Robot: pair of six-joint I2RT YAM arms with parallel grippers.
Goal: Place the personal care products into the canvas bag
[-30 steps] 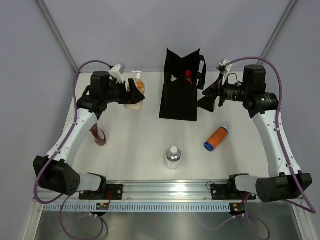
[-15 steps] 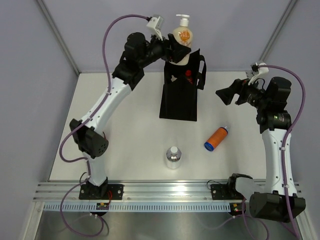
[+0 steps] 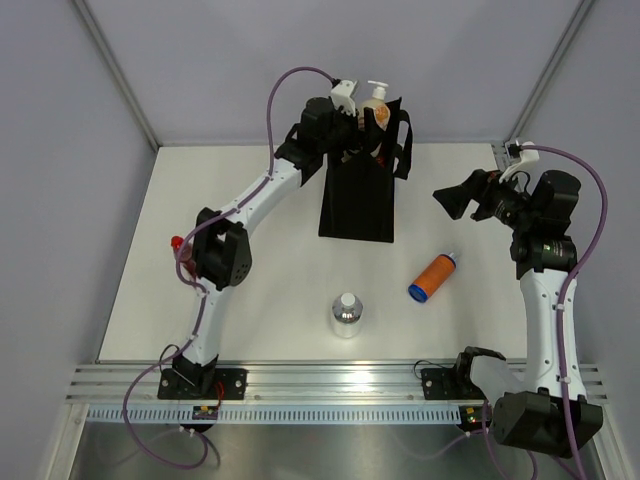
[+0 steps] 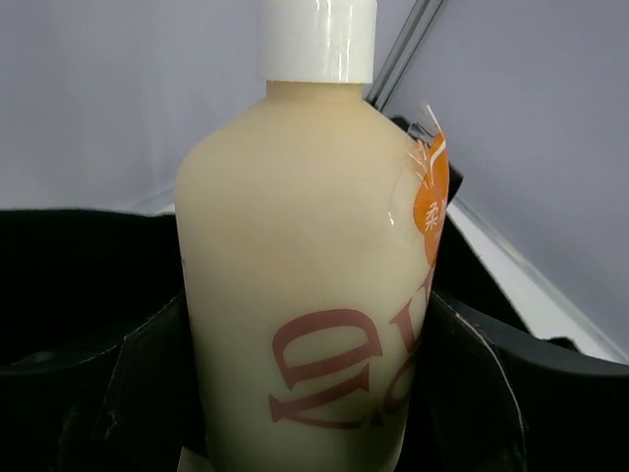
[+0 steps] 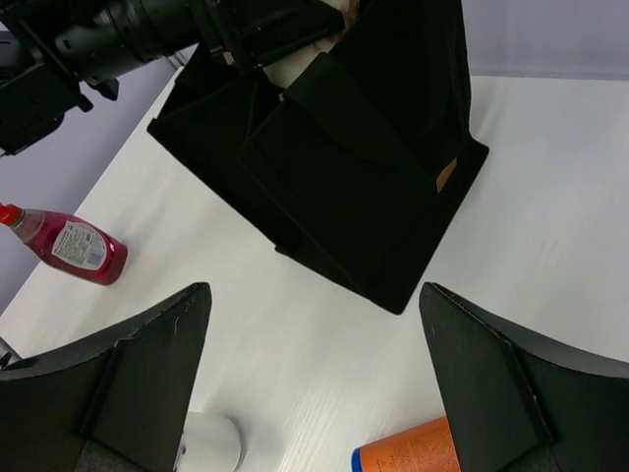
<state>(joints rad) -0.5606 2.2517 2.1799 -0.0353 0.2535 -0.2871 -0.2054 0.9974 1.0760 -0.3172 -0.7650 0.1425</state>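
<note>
The left gripper [image 3: 358, 128] clasps the cream pump bottle [image 4: 305, 285] upright, its lower half sunk in the mouth of the black canvas bag [image 3: 357, 205] by the table's far edge, while the right gripper [image 3: 450, 200] hangs with its fingers spread wide above the right edge.

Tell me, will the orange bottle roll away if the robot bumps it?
Probably yes. The orange bottle lies on its side on the smooth white table, so its round body would likely roll if nudged from the side. It looks like hard plastic, so it would probably stay stiff when gripped, though perhaps a bit slippery.
</note>
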